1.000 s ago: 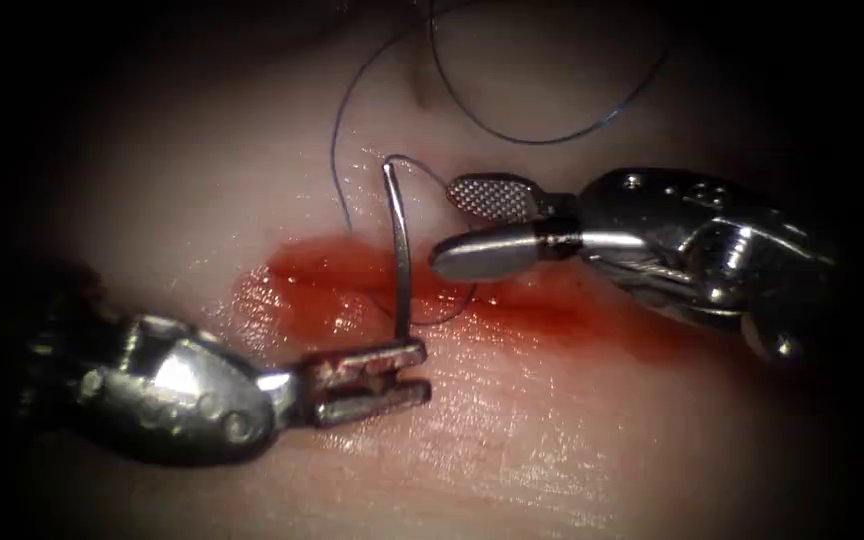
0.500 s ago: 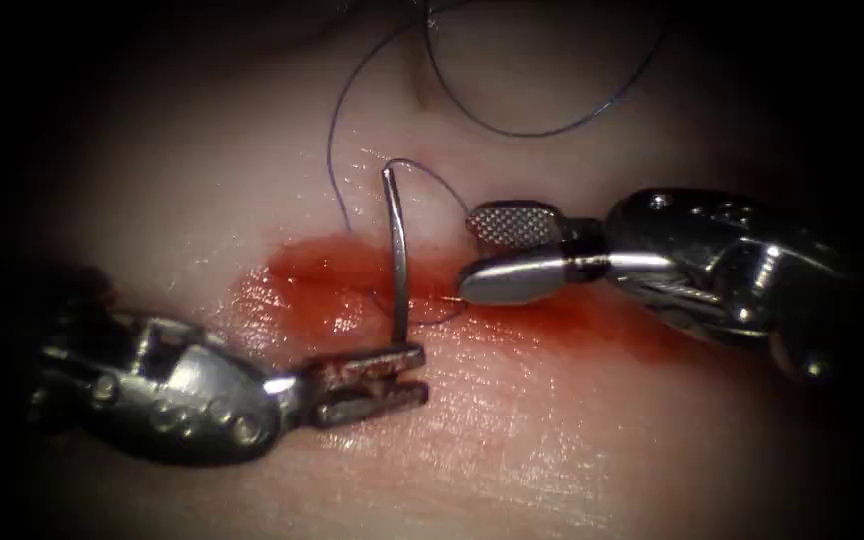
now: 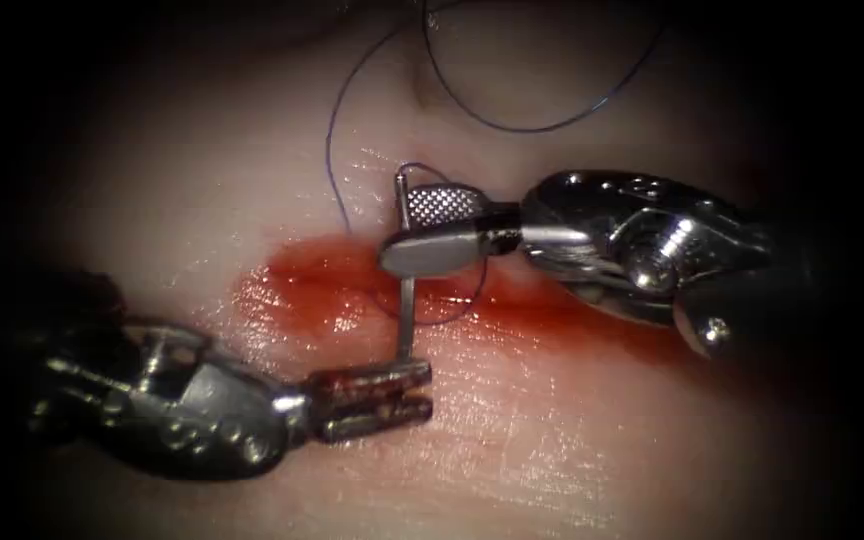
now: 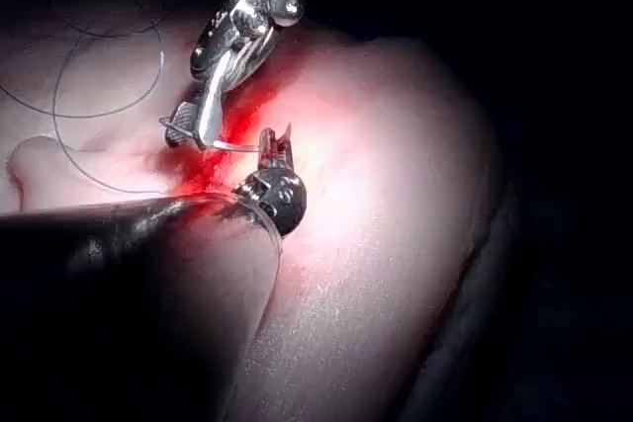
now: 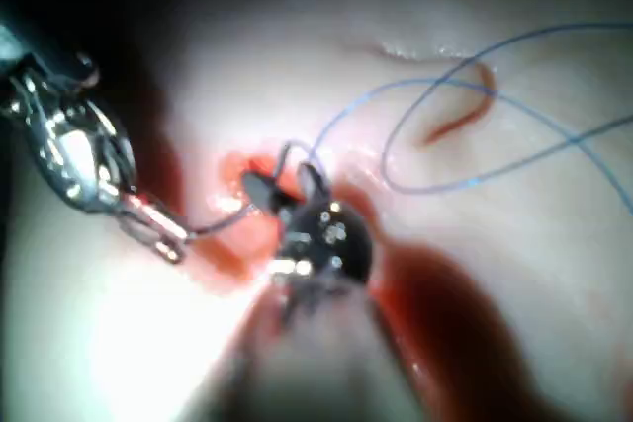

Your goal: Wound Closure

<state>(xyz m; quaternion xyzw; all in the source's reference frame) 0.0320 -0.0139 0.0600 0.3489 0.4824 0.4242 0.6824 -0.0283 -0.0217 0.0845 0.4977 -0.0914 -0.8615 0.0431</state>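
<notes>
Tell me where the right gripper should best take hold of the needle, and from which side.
Probably on the upper shaft just below the thread end, coming from the right. The needle stands nearly upright, the left gripper holds its lower end, and the open right gripper already straddles that upper part.

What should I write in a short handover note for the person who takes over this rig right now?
Left pincer: shut on the needle at one end of its curve, holding it upright over the red fluid at the cut.
Right pincer: open, its jaws on both sides of the needle's upper end, where the thread is attached; it moved in from the right during the last second and holds nothing yet.
Needle: out of the tissue.
Thread: loose loops on the tissue beyond the cut, and one small loop at the cut.
Done: no finished stitch can be made out.
Left: closing the cut.
</notes>
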